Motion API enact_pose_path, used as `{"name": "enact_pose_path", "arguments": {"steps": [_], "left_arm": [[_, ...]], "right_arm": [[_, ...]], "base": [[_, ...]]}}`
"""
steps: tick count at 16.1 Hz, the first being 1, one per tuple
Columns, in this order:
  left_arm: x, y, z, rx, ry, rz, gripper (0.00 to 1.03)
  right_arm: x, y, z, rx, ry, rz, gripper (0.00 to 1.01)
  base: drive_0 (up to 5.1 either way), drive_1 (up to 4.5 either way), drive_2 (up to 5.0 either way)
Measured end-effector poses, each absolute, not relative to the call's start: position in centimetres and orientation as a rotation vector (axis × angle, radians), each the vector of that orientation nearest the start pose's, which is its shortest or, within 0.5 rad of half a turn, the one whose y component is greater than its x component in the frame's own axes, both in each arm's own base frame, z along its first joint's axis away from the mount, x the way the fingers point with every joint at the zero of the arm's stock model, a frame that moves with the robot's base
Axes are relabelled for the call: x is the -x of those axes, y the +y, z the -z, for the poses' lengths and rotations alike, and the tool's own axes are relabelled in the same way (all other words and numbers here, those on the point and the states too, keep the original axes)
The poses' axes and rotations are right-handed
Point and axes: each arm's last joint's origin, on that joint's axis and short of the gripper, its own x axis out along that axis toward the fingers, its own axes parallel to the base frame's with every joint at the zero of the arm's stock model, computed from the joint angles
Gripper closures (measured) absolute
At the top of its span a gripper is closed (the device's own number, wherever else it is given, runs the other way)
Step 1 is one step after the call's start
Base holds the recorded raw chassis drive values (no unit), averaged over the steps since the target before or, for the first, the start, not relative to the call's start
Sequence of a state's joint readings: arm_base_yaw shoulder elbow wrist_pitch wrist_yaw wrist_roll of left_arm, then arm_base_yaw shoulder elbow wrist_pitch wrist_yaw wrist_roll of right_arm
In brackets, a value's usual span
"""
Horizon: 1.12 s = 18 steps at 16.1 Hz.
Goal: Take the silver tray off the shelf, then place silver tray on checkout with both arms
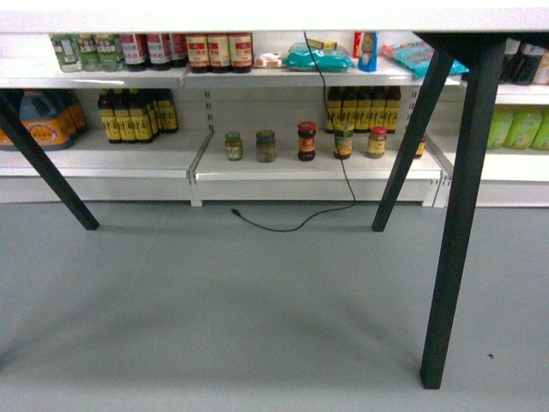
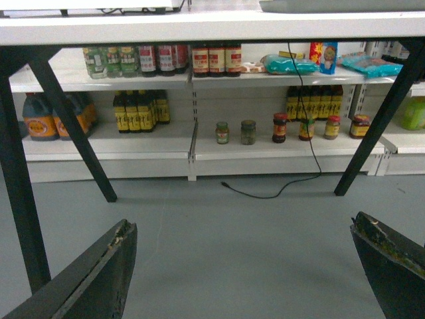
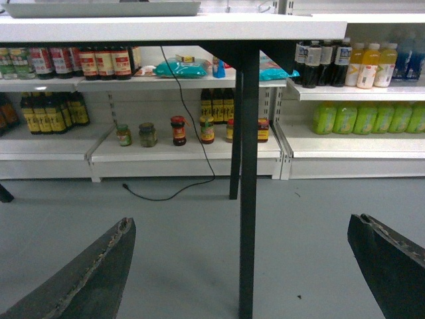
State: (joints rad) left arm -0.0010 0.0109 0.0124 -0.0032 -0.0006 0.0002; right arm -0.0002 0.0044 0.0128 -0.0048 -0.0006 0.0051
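Both my claws spread wide, empty: left gripper (image 2: 242,266), right gripper (image 3: 242,266), low over grey floor (image 1: 214,318). Ahead, checkout (image 2: 199,28) on black legs; silver tray (image 3: 99,8) sits on top of it. Shelf (image 1: 309,167) with jars behind.

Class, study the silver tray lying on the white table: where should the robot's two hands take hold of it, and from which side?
The silver tray lies flat on the checkout and is far wider than either open hand. So probably grip its low raised rim, left hand and right hand at opposite short ends, coming in level from either side.
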Motion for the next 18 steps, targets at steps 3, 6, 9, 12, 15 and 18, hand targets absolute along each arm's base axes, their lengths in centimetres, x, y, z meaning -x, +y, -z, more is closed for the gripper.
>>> {"name": "enact_pose_path", "arguments": {"steps": [3,6,9,12,15,18], "left_arm": [[-9.76,-0.01,-16.65,-0.001,0.002,0.002,0.05],[-9.76,-0.01,-16.61,-0.001,0.006,0.002,0.05],[-9.76,-0.01,-16.62,-0.001,0.006,0.000,0.05],[-9.76,-0.01,-16.62,-0.001,0.005,0.000,0.05],[-9.76,-0.01,-16.62,-0.001,0.005,0.000,0.05],[-9.76,-0.01,-16.62,-0.001,0.005,0.000,0.05]], "right_arm": [[-9.72,0.00,-16.72,-0.006,-0.006,0.000,0.03],[-9.72,0.00,-16.68,-0.004,-0.001,0.000,0.03],[-9.72,0.00,-16.69,-0.004,-0.002,0.000,0.03],[-9.72,0.00,-16.70,-0.004,-0.003,0.000,0.03],[-9.72,0.00,-16.70,-0.004,-0.003,0.000,0.03],[-9.72,0.00,-16.70,-0.004,-0.003,0.000,0.03]], "base": [[-0.1,-4.41,4.3],[0.0,-2.94,2.8],[0.0,0.00,0.0],[0.0,0.00,0.0],[0.0,0.00,0.0],[0.0,0.00,0.0]]}}
